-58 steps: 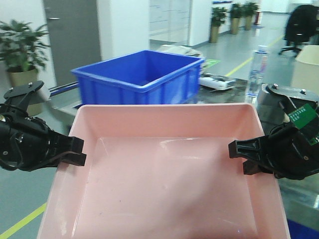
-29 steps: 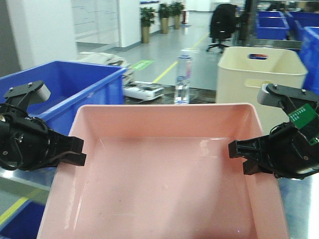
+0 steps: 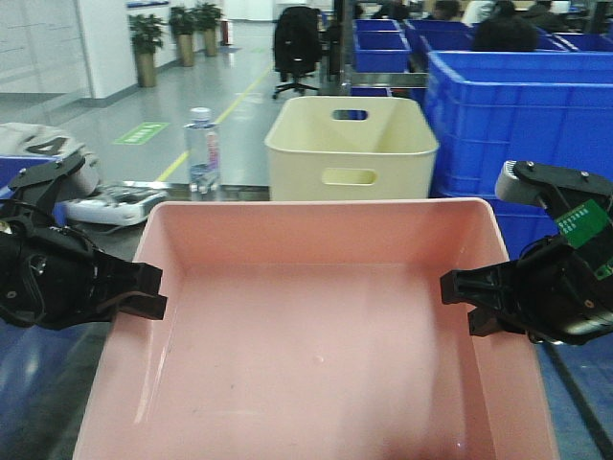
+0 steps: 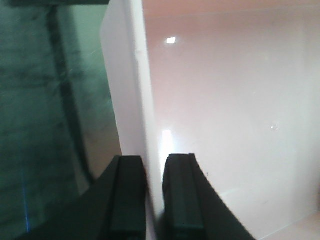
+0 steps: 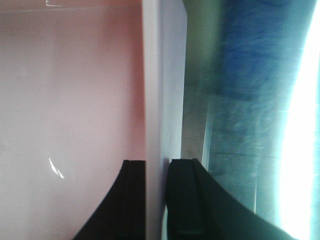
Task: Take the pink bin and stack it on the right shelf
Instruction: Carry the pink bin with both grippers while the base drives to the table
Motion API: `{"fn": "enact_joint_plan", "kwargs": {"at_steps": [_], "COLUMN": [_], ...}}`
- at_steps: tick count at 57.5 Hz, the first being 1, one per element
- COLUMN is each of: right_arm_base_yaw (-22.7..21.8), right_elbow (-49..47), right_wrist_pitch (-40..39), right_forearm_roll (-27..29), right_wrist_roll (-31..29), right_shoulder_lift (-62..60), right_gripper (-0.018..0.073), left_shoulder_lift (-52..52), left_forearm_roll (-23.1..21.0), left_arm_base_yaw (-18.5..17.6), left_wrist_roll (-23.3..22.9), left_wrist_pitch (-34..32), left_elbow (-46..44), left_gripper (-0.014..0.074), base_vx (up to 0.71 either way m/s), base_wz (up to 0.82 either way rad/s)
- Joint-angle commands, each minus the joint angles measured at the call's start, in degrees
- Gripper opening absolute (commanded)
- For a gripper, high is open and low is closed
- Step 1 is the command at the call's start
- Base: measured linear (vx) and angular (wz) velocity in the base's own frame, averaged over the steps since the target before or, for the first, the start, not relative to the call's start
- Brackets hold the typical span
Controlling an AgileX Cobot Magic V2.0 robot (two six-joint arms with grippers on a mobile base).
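Note:
The pink bin [image 3: 316, 345] fills the lower front view, held level between my two arms. My left gripper [image 3: 146, 291] is shut on its left rim; in the left wrist view the wall [image 4: 145, 100] runs between the two black fingers [image 4: 180, 195]. My right gripper [image 3: 462, 299] is shut on the right rim, and the right wrist view shows the rim [image 5: 159, 100] pinched between its fingers [image 5: 132, 200]. The bin [image 5: 70, 100] is empty. A dark glossy surface [image 3: 38, 393], seemingly the tabletop, shows below the bin's left side.
A cream bin with handle slots [image 3: 350, 144] stands just beyond the pink bin's far rim. Blue crates [image 3: 517, 115] stack at the right. A water bottle [image 3: 201, 149] and a white power strip [image 3: 115, 206] sit at the left. An office chair [image 3: 297, 43] stands far back.
The whole view has swung to the right: the blue crate at the left has left the frame, and the cream bin and the right-hand blue crates have come further in. Both grippers keep their hold.

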Motion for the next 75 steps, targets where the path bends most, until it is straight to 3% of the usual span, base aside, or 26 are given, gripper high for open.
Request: {"fn": "enact_joint_plan", "kwargs": {"at_steps": [1,75], "right_arm_base_yaw": [-0.33,-0.33], "right_elbow": [-2.22,-2.22], "right_wrist_pitch": [-4.84,-5.43], "right_forearm_roll": [0.71,0.52], "right_wrist_roll": [-0.33,-0.33], "right_shoulder_lift": [-2.22,-2.22], "right_gripper": [-0.0009,-0.0009], "left_shoulder_lift": [-2.21,-2.04], "left_forearm_roll": [-1.98,-1.93], "left_arm_base_yaw": [0.04,0.04], "left_wrist_roll": [0.71,0.76], "left_wrist_pitch": [-2.71,-4.46], "left_elbow": [-1.60,-1.60], "left_gripper": [-0.0001,-0.0001], "base_vx": [0.17,0.04], "base_wz": [-0.40,-0.07]}}
